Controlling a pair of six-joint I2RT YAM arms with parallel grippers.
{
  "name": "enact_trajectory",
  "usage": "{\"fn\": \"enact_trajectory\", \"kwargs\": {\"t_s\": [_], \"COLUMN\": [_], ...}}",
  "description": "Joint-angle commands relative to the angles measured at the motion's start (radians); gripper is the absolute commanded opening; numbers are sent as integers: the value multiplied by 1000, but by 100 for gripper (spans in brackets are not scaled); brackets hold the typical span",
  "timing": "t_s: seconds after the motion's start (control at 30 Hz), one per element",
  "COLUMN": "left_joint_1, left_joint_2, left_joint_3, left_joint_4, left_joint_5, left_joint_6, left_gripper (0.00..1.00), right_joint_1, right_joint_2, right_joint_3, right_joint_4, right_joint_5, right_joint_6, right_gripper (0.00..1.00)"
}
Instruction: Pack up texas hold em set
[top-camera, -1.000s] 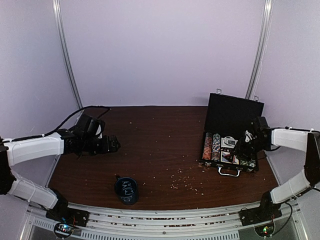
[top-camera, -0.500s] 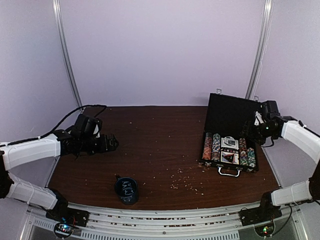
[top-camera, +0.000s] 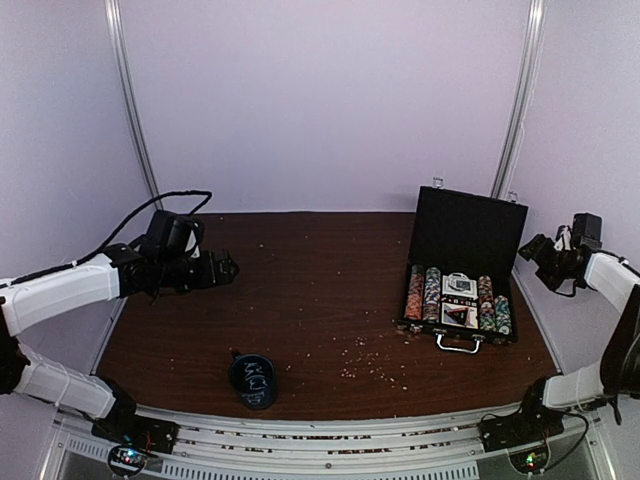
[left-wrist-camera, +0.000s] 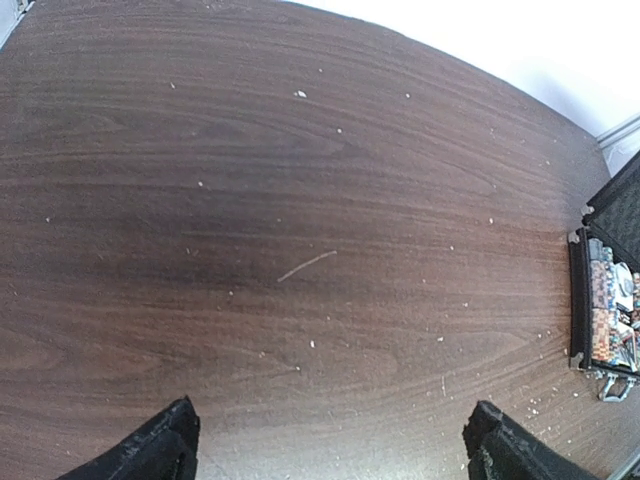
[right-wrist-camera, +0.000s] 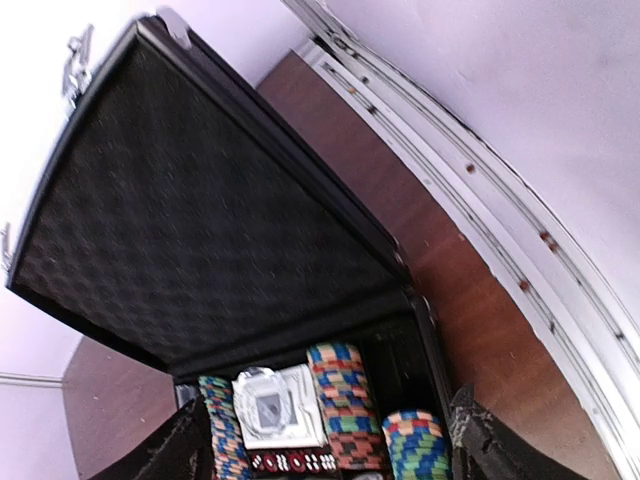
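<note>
Top external view: right claw (top-camera: 532, 247) is up in the air at the far right, pointing left, near the right edge of the case (top-camera: 462, 262) lid and above the tabletop (top-camera: 300, 300). Right wrist view: its two fingers (right-wrist-camera: 185, 450) sit at the bottom corners, well apart, with nothing between them and nothing gripped. Whether the claw touches the lid cannot be told from above. The wrist view looks at the lid from some way off.

Past the fingers, the case stands open. The lid (right-wrist-camera: 200, 230) is raised, with dark dimpled foam lining facing the arms. The base lies flat on the right rear part of the tabletop, with the metal handle (top-camera: 458, 344) toward the near edge. Inside, chip rolls (top-camera: 423, 292) lie lengthwise, two on the left side and two on the right. Card decks (top-camera: 458, 298) sit between them, one behind the other.

Left claw (top-camera: 225, 268) hovers over the left rear of the tabletop, pointing right, well apart from the case. Left wrist view: black fingers (left-wrist-camera: 150, 455) are at the two lower corners, spread wide, with only bare dark wood between them. A corner of the open case shows at the right edge of that view.

Dark cup (top-camera: 252, 380) with white scribbles stands upright near the front edge, left of centre, well apart from both claws. Pale crumbs (top-camera: 370, 362) are scattered over the wood, thickest between cup and case.
</note>
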Motion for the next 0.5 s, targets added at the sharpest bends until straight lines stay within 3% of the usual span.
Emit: {"fn": "enact_trajectory", "kwargs": {"t_s": [0.0,0.2,0.47], "left_joint_1": [29,62,100], "left_joint_2": [42,67,102], "left_joint_3": [82,117,139], "left_joint_4": [-20,24,50], "left_joint_5": [17,62,88], "left_joint_6": [34,25,30], "left_gripper": [95,95,95], "right_joint_1": [-38,-59,-60], "right_joint_2": [65,199,418], "right_joint_3": [58,203,397], "right_joint_4": [197,301,355], "right_joint_5": [-138,-264,-293], "right_joint_6": [38,31,27], "right_gripper": [82,87,88]}}
